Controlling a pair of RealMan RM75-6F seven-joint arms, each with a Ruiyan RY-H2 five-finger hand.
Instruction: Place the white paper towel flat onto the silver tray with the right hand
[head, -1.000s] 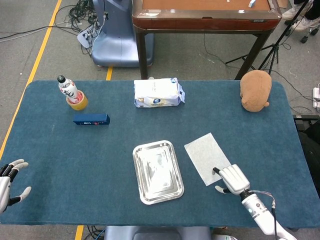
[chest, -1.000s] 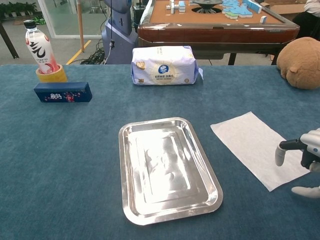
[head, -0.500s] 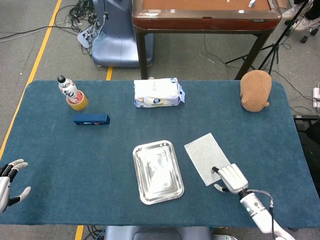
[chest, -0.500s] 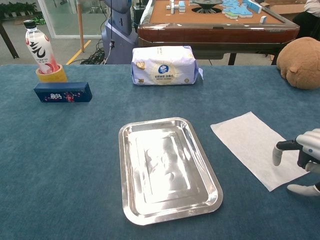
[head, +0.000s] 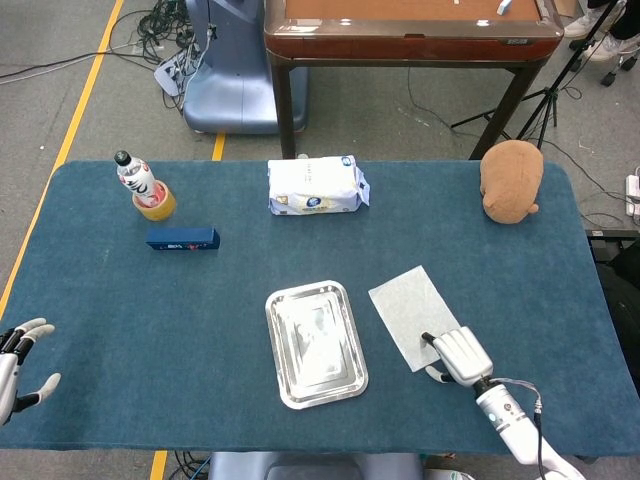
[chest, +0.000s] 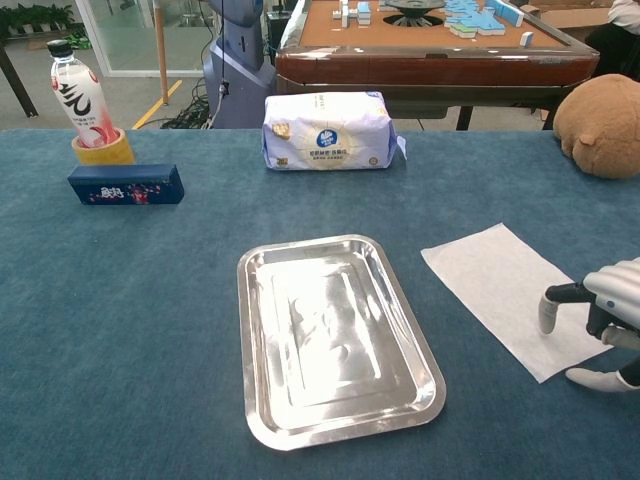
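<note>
A white paper towel (head: 412, 313) (chest: 508, 293) lies flat on the blue tablecloth, just right of the empty silver tray (head: 315, 342) (chest: 335, 334). My right hand (head: 459, 355) (chest: 600, 322) is down at the towel's near right corner, fingers spread and bent downward, thumb low by the cloth; it holds nothing. Whether a fingertip touches the towel I cannot tell. My left hand (head: 20, 360) stays at the table's near left edge, fingers apart and empty.
A pack of tissues (head: 316, 186) lies at the back centre. A bottle in a yellow tape roll (head: 144, 187) and a small blue box (head: 183, 239) stand back left. A brown plush toy (head: 511, 180) sits back right.
My right hand has crept a little left and slightly away from the near edge over the towel's corner. The towel, tray and left hand are as before.
</note>
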